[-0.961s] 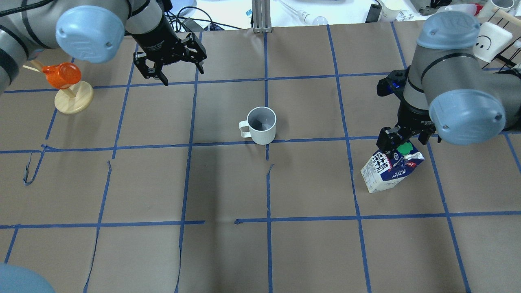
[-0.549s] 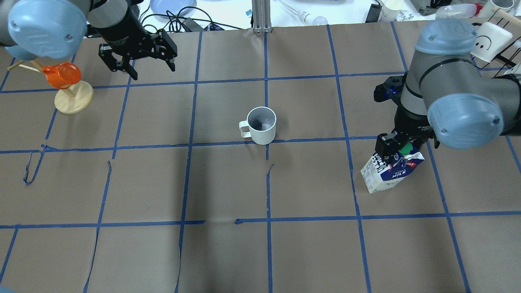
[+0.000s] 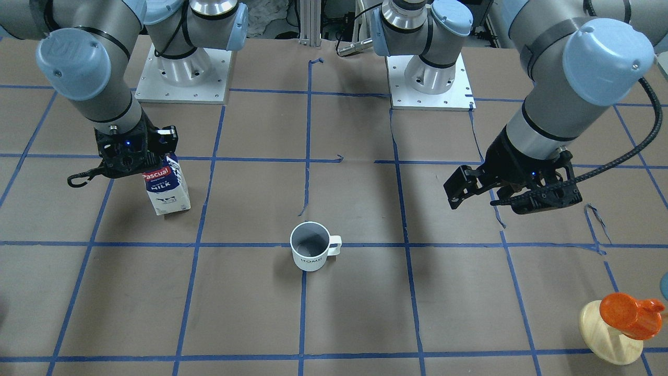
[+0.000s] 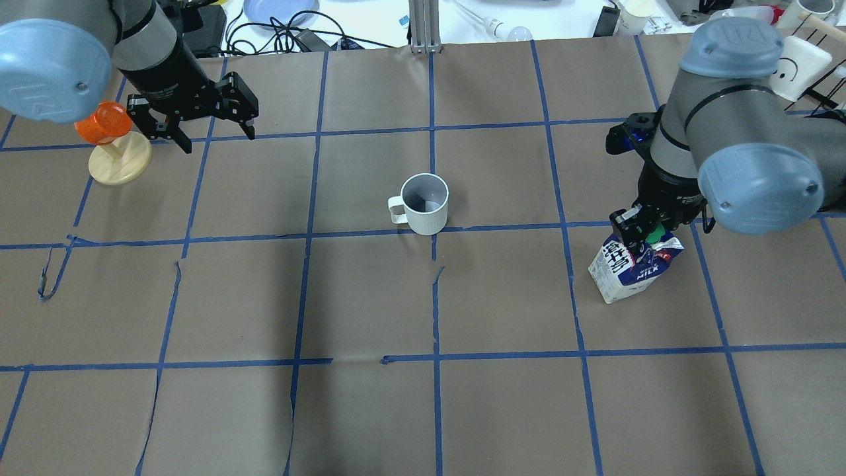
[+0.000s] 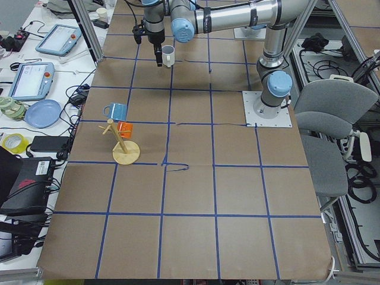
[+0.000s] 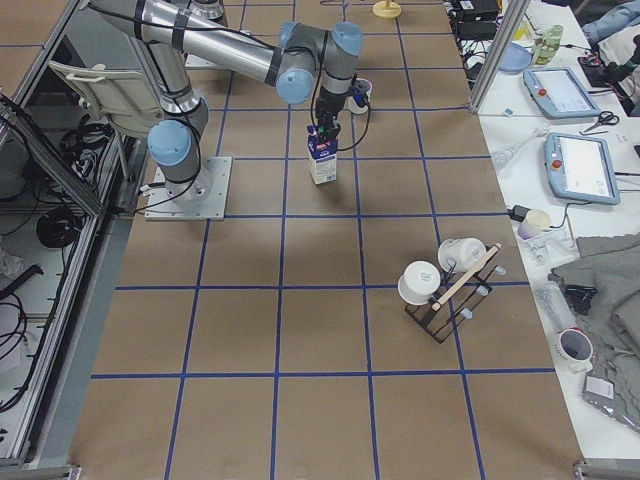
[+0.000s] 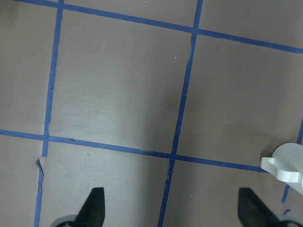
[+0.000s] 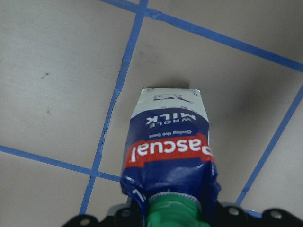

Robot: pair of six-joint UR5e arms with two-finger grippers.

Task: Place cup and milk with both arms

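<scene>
The white cup stands upright at the table's middle with its handle toward my left side; it also shows in the front view. My left gripper is open and empty, well left of the cup, beside the orange cup's stand. In the left wrist view the cup's handle and part of its body show, at the right edge. My right gripper is shut on the gable top of the milk, which leans slightly at table level on my right side. The milk also shows in the front view and in the right wrist view.
An orange cup hangs on a pale wooden stand close to my left gripper, at the table's back left. A rack with white mugs stands at the back right corner. Brown paper with blue tape lines covers the table.
My left gripper has moved left and a little toward me, from the back middle to beside the orange cup's stand, staying open. The milk in my right gripper has straightened a little.
</scene>
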